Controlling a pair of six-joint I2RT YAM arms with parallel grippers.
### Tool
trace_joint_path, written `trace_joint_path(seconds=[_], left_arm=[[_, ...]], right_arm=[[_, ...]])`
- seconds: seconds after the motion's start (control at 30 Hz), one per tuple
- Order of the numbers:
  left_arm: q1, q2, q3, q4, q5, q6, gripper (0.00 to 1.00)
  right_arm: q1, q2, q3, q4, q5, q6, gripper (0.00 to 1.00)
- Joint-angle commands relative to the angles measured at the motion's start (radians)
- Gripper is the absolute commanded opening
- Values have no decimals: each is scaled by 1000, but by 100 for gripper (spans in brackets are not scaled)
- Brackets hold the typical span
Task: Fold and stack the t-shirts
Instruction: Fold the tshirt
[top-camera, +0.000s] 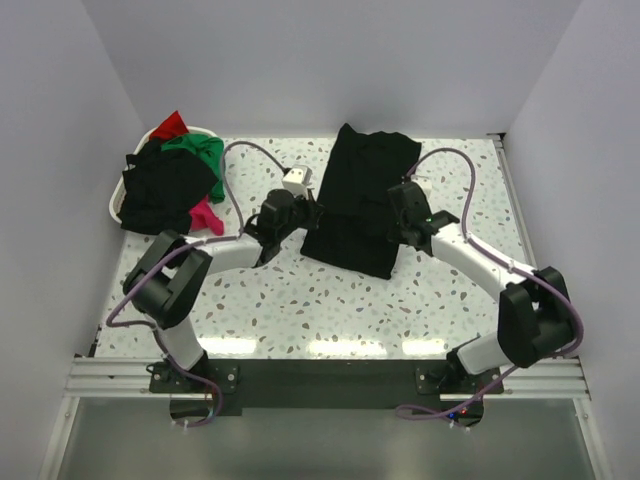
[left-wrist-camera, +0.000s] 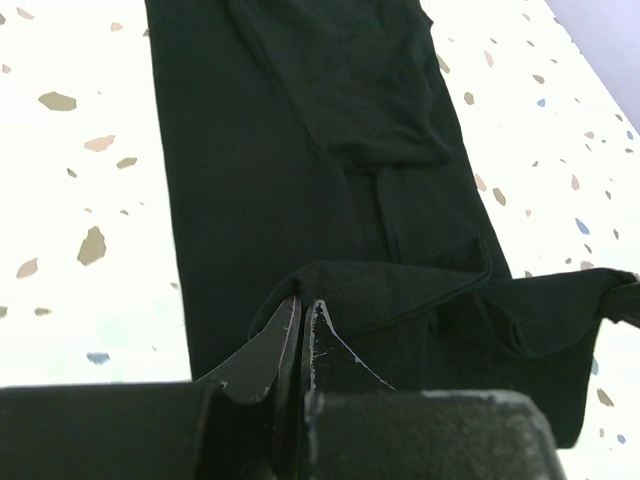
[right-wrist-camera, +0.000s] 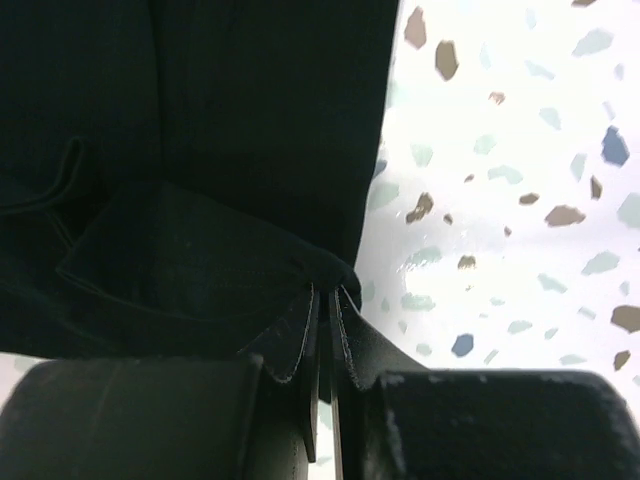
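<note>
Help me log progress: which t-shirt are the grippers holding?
The black t-shirt on the table; left gripper and right gripper both pinch a fold of it. The others, black, green, red, pink, lie heaped in the white basket.

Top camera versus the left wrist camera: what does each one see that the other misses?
Only the top view shows the white basket heaped with black, green, red and pink t-shirts, and the whole right arm. Only the left wrist view shows, close up, the left gripper pinched shut on a lifted fold of the black t-shirt. Both show that shirt lying on the speckled table.
</note>
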Motion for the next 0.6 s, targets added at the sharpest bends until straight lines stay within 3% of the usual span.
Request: trace_joint_path(seconds=[0.0,0.57], left_arm=[[47,66,98,74,77,44,0],[152,344,395,42,229,70,0]], right_arm=[[-38,32,74,38,57,-30,0],[-146,307,276,58,10,-66,0]])
